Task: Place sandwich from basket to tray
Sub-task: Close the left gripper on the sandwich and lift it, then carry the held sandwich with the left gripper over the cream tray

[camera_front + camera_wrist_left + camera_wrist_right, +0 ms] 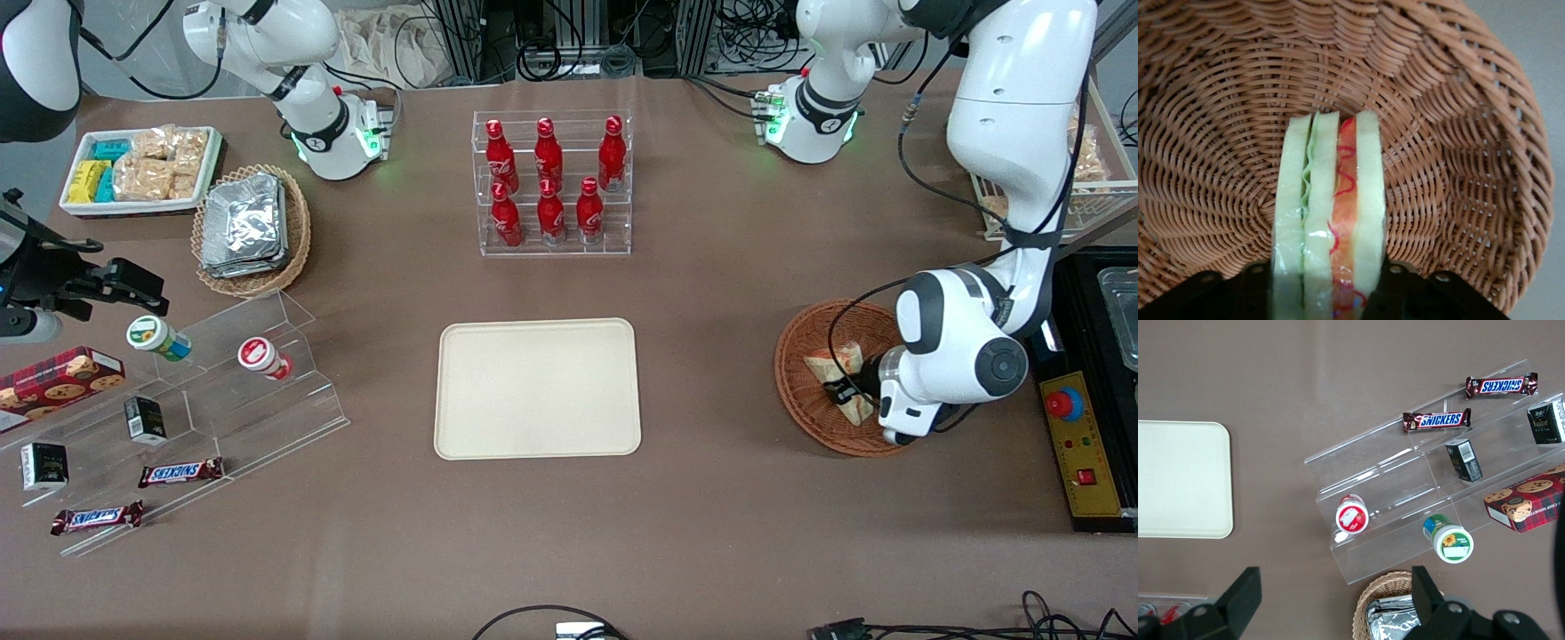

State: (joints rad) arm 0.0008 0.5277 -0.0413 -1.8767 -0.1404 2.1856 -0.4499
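Note:
The reddish-brown wicker basket (797,391) (1458,133) stands toward the working arm's end of the table. My left gripper (840,391) (1328,293) is down inside it. A sandwich (1331,213) of white bread with green and red-orange filling stands on edge between the black fingers (1395,293), which press against both of its bread sides. In the front view the sandwich's two ends show in the basket, one (836,362) farther from the camera than the gripper and one (857,409) nearer. The cream tray (538,388) (1178,480) lies bare at the table's middle.
A clear rack of red bottles (551,182) stands farther from the camera than the tray. Toward the parked arm's end are an acrylic step shelf (222,391) with snacks, a tan basket of foil packs (244,227) and a white tub (138,169). A black control box (1089,444) sits beside the basket.

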